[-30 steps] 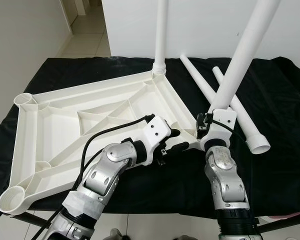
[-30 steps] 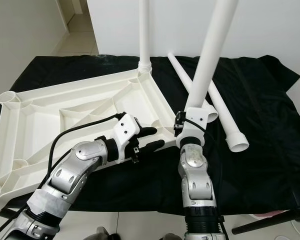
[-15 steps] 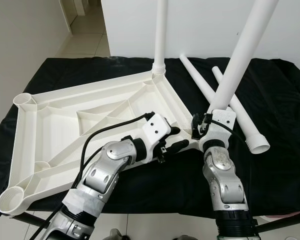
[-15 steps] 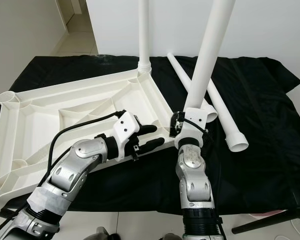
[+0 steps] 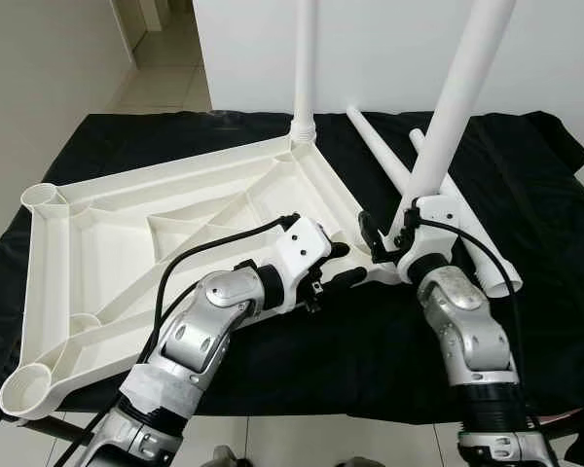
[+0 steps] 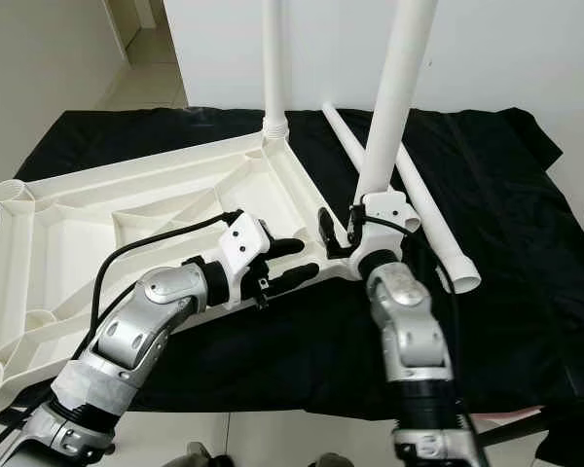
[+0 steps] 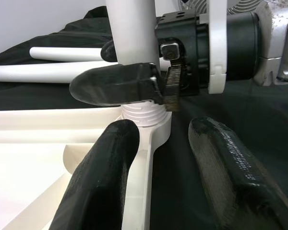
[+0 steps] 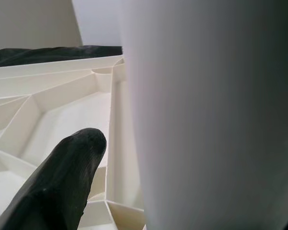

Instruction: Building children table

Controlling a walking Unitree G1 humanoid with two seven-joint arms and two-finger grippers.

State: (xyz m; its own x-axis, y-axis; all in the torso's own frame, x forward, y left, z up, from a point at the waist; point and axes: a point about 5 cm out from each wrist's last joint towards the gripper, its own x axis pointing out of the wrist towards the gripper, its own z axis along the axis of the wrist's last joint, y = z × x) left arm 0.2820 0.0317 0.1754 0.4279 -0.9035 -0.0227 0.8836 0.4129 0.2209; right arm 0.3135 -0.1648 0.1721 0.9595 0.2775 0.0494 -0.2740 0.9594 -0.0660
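The white table top (image 5: 127, 233) lies upside down on the black cloth. One white leg (image 5: 305, 68) stands upright in its far corner. A second leg (image 5: 457, 97) leans slightly over the near right corner, with my right gripper (image 5: 397, 241) open around its lower end. Its threaded end (image 7: 141, 112) sits at the corner socket (image 7: 156, 132) with threads still showing. My left gripper (image 5: 343, 265) is open, its fingers (image 7: 103, 177) straddling the table top's rim just beside that socket. In the right wrist view the second leg (image 8: 206, 115) looms beside one black finger.
Two loose white legs lie on the cloth behind and right of the right arm, one long (image 5: 380, 156) and one with its open end (image 6: 464, 277) toward me. A white wall stands behind the table. Tiled floor lies at the far left.
The right forearm has swung out to the right, and the second leg now stands more upright over the corner socket. The left gripper has barely moved.
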